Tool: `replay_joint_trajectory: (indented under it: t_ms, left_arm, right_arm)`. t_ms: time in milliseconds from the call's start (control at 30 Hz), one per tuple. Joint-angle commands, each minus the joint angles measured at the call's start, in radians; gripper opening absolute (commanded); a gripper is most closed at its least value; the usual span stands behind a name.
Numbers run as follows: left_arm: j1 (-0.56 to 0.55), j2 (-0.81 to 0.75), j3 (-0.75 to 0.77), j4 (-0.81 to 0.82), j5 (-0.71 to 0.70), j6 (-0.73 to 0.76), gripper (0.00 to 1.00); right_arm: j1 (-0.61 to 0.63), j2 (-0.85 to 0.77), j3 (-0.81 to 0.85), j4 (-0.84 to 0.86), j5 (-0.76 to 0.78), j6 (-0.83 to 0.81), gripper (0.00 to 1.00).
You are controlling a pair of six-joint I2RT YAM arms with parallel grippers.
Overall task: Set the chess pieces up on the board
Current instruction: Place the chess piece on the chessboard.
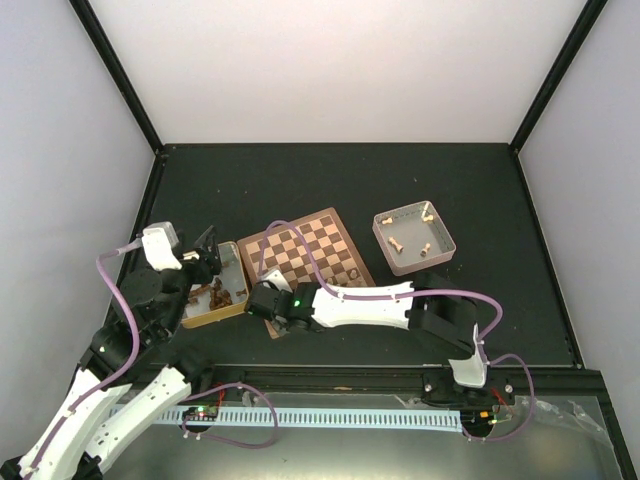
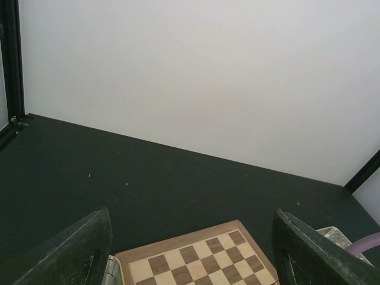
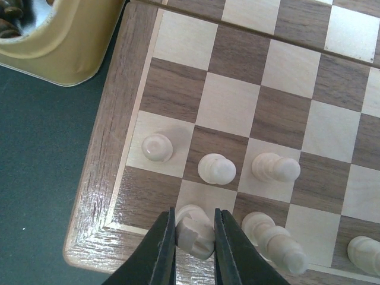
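The job is in its early part. The right gripper [image 3: 195, 237] is clamped on one pale piece [image 3: 195, 228] at the board's [image 3: 107, 136] edge row, close to the corner. Five more chess pieces [image 3: 217, 169] stand just ahead of it and to its right, filling part of two rows. A few pale men lie loose in the grey tray [image 1: 384, 243], well off to its right, and dark pieces [image 3: 9, 18] sit in the tan tray [image 3: 71, 53] ahead-left, so most of the setup is left.

The held piece looks upright, its long axis vertical with the top toward the wrist. Whether its base touches the square is hidden.

The left gripper [image 2: 191, 225] hangs wide apart and empty above the bench [image 2: 119, 172].
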Motion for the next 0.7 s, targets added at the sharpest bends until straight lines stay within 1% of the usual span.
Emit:
replay_joint_trajectory:
  t_ms: [0, 167, 367, 567, 667]
  left_arm:
    - [0.004, -0.008, 0.018, -0.017, -0.018, 0.012, 0.75]
    - [0.004, -0.007, 0.013, -0.018, -0.016, 0.012, 0.76]
    - [0.004, -0.003, 0.013, -0.023, -0.016, 0.013, 0.76]
    - [0.005, -0.002, 0.026, -0.033, -0.012, 0.012, 0.77]
    - [0.005, -0.001, 0.037, -0.044, -0.005, 0.011, 0.78]
  right_arm:
    - [0.003, 0.027, 0.035, -0.023, 0.047, 0.025, 0.12]
    - [0.004, 0.035, 0.049, -0.048, 0.053, 0.032, 0.21]
    - [0.004, 0.004, 0.058, -0.083, 0.064, 0.051, 0.31]
    - [0.004, -0.114, 0.044, -0.041, 0.025, 0.061, 0.37]
    - [-0.002, -0.199, 0.024, -0.030, 0.034, 0.083, 0.41]
